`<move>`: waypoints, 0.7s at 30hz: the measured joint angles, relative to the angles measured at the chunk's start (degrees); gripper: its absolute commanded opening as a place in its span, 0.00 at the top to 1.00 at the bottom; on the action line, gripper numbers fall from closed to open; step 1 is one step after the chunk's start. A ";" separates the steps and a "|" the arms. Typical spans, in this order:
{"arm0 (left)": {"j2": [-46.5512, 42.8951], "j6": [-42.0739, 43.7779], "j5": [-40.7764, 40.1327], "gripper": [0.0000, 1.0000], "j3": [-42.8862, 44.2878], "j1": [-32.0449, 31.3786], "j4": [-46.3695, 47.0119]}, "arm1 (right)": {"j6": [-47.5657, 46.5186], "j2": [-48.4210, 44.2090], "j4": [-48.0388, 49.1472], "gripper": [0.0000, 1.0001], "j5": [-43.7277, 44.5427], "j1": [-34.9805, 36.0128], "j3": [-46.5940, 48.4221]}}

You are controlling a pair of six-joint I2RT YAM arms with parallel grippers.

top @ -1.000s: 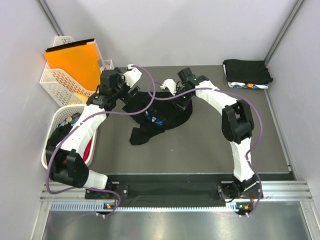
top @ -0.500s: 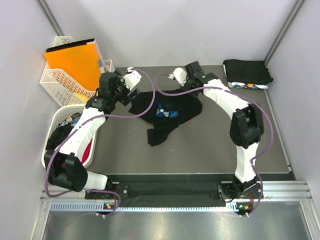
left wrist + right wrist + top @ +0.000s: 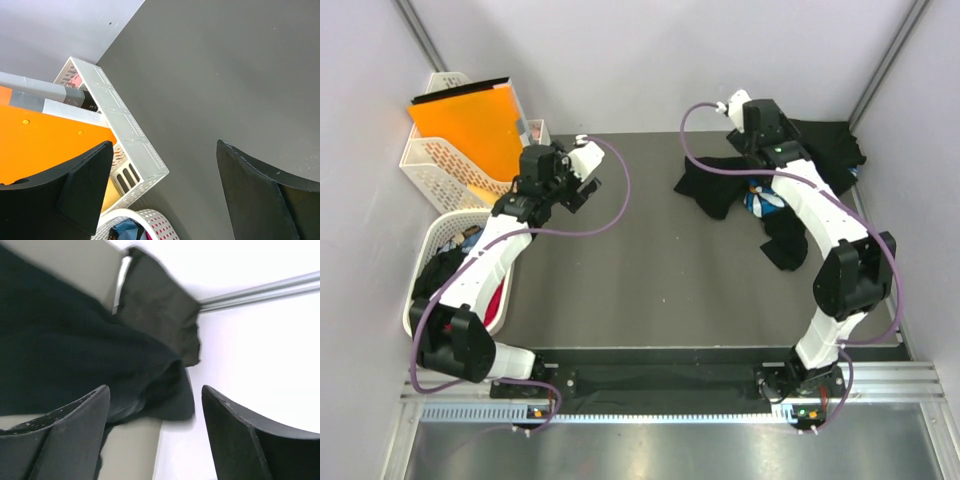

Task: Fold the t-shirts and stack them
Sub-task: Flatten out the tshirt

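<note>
A black t-shirt with a white-and-blue print lies crumpled at the back right of the table. One end trails toward the front. Its far side reaches a dark pile of folded t-shirts in the corner. My right gripper hovers over that shirt's back edge, open and holding nothing. In the right wrist view the right gripper has black cloth beyond and to the left of its fingers. My left gripper is open above bare table at the back left, also in the left wrist view.
An orange folder stands in a white lattice basket at the back left. A round white basket with more clothes sits in front of it, both near my left gripper. Grey walls close in the back and sides.
My right arm swept the black shirt from the middle of the table to the back right corner, then its jaws opened and let it go. The left arm barely moved.
</note>
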 measured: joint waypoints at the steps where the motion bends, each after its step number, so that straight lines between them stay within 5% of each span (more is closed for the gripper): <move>1: 0.09 -0.04 0.15 0.12 0.00 0.00 -0.02 | -0.17 0.00 0.00 0.24 -0.02 0.39 -0.81; 11: 0.44 -0.17 0.85 0.14 0.00 0.00 -0.02 | 0.07 -0.02 -4.83 0.30 -7.65 1.90 -3.26; 21: -0.26 1.11 3.50 0.14 -0.74 0.00 -0.15 | -1.22 -0.26 -13.62 0.32 -18.78 2.58 -18.25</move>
